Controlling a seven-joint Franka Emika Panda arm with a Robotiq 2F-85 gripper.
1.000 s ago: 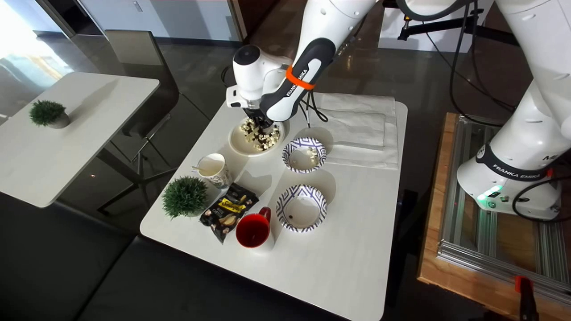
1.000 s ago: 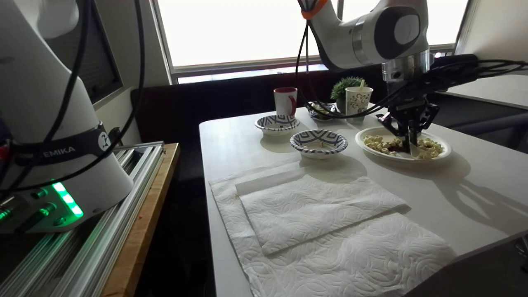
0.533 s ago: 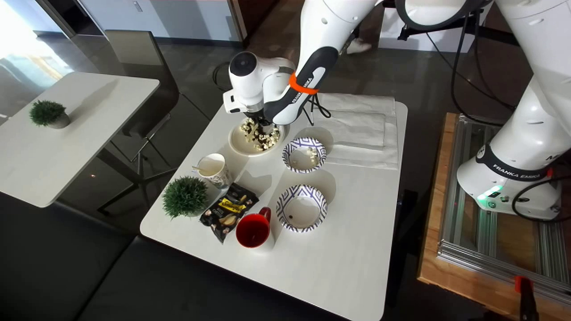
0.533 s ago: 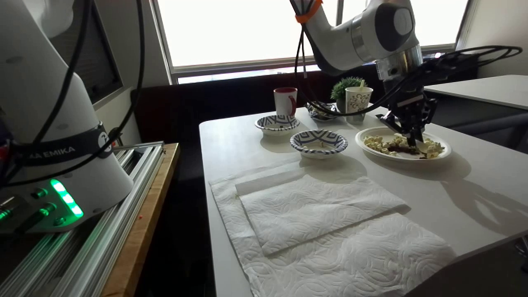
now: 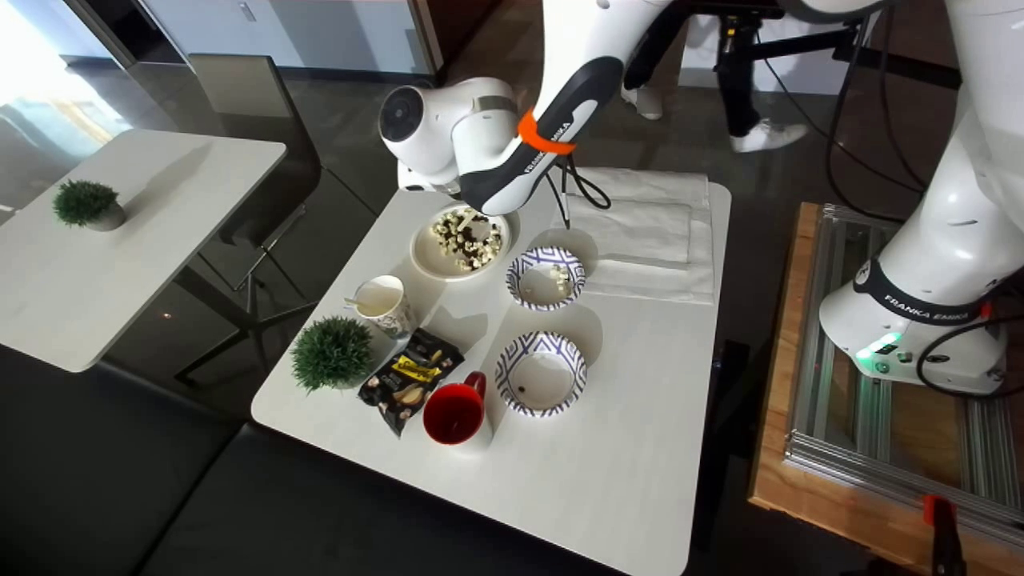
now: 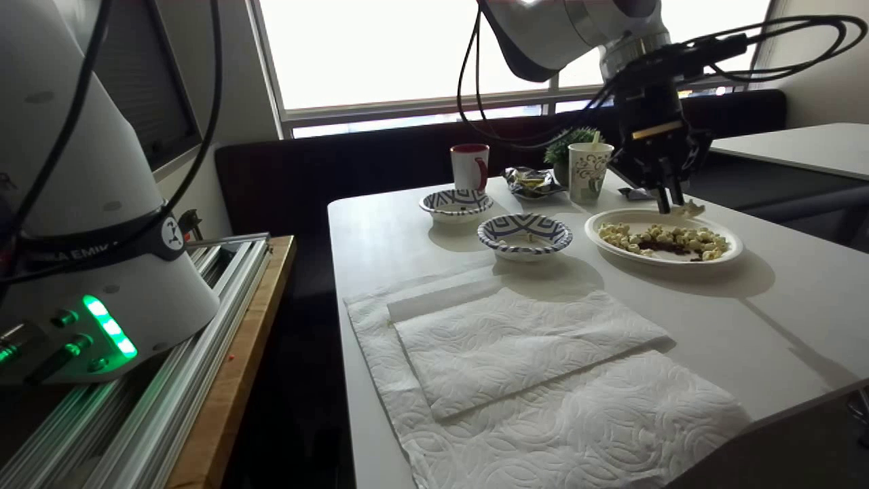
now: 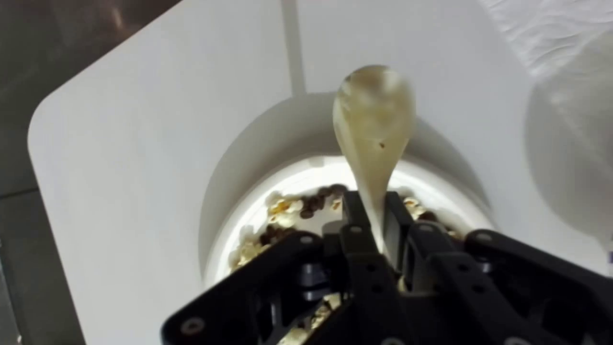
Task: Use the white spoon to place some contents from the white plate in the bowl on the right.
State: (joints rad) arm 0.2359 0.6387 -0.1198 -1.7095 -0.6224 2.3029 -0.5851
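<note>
My gripper (image 7: 377, 211) is shut on the handle of the white spoon (image 7: 371, 158). The spoon's head carries some blurred pale and brown bits. In an exterior view the gripper (image 6: 671, 206) and the loaded spoon (image 6: 691, 209) are a little above the white plate (image 6: 735, 246), apart from it. The contents (image 6: 662, 241), popcorn and dark brown bits, lie on the plate (image 5: 428, 260). The bowl (image 5: 546, 254), white with dark stripes, stands beside the plate with a few popcorn pieces in it. It also shows in an exterior view (image 6: 524, 223). The arm hides the gripper in an exterior view.
A larger-looking striped bowl (image 5: 540, 380) stands beyond the bowl, near a red cup (image 5: 454, 414). A black snack bag (image 5: 412, 372), a plant (image 5: 332, 352) and a patterned paper cup (image 5: 388, 312) stand along one side. Paper towels (image 5: 648, 232) cover a corner.
The gripper has tilted and risen from the plate, lifting the spoon out of the heap with bits on it. The bowls and the plate have not moved.
</note>
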